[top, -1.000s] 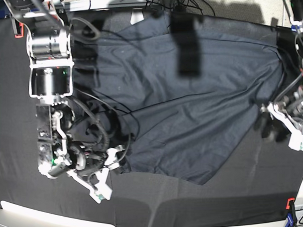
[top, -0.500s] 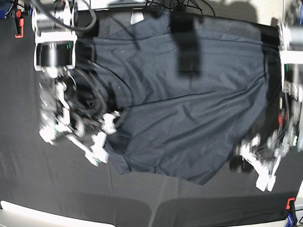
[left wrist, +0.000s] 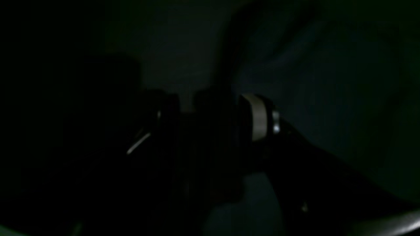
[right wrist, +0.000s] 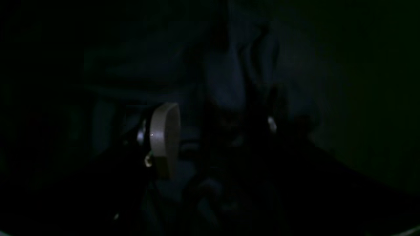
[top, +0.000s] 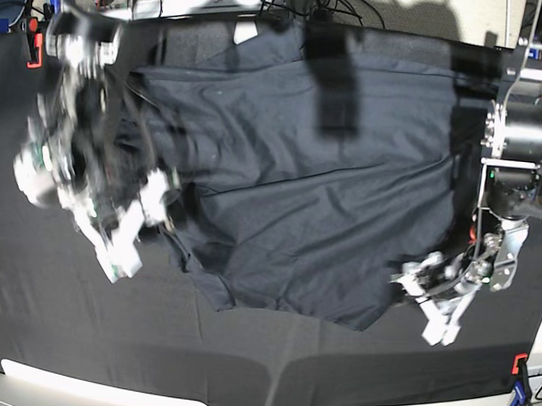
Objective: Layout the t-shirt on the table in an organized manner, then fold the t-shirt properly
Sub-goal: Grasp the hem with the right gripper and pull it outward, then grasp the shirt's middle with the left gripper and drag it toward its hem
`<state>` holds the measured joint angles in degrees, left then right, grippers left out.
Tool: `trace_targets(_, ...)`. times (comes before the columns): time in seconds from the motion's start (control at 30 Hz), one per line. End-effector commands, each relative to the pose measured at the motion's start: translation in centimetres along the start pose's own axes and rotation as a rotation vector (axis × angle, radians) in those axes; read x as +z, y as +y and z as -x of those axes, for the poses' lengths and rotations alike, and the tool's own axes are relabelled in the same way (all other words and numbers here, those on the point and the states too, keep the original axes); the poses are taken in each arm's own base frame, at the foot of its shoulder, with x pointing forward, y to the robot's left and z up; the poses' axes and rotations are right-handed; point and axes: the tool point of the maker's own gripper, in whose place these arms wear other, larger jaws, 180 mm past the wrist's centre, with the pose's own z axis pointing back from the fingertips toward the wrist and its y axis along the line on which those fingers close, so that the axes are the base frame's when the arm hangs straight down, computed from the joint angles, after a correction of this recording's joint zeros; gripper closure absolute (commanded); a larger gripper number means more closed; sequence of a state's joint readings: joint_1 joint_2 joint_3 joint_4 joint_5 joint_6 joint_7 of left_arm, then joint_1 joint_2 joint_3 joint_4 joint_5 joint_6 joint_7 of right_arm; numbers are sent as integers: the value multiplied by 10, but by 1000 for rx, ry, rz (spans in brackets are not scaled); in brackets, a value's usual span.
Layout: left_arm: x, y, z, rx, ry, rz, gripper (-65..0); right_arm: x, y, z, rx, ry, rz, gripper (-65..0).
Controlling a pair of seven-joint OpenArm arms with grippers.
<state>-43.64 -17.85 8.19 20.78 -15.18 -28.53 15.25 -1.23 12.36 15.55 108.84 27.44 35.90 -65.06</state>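
Both arms are swinging: my right fingers are pulling outward, my left fingers are dropping to the t-shirt hem. Whether either grips, I cannot tell. Soft limp cloth sprawling across the desk; I'm taking corners.

Orange clamp, far left corner of the counter's edge. Orange clamp with a blue clamp below it, near right corner. Tangle of black cables on the pale floor beyond the far edge. Two white curved panels along the near edge; what they are cannot be told.
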Motion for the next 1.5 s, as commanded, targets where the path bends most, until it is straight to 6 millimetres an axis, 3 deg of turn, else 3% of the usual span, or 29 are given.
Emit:
trace_targets(0.0,2,1,-30,-19,-60,1,-267,12,0,-21,34,-80,7,-314)
trace_targets(0.17,1,6,-13,-2,-12,-18,-267,44,3,-25,78,-129,73,-314)
trace_targets(0.4,1,-30,-12,54,1,168,-233,55,3,-24,89,-146,98,-314)
trace_targets(0.53,-2,-39,-3,45,41,180,-175,55,3,-24,89,-145,98,-314)
trace_targets(0.57,-2,-40,-3,46,41,181,-142,55,3,-24,89,-145,98,-314)
trace_targets(0.63,-2,-40,-4,48,38,182,-14,55,3,-24,89,-145,98,-314)
trace_targets(0.8,3,-40,-15,125,13,211,0,55,3,-25,89,-149,98,-314)
trace_targets(1.07,19,-90,-8,219,24,420,0,56,4,-30,91,-176,98,-314)
trace_targets(1.2,37,-121,4,127,-33,482,0,56,4,-29,91,-175,98,-314)
trace_targets(1.33,68,-159,11,3,-108,541,0,56,4,-30,90,-178,98,-314)
trace_targets(1.47,93,-182,22,-157,-132,533,0,56,4,-30,90,-177,97,-314)
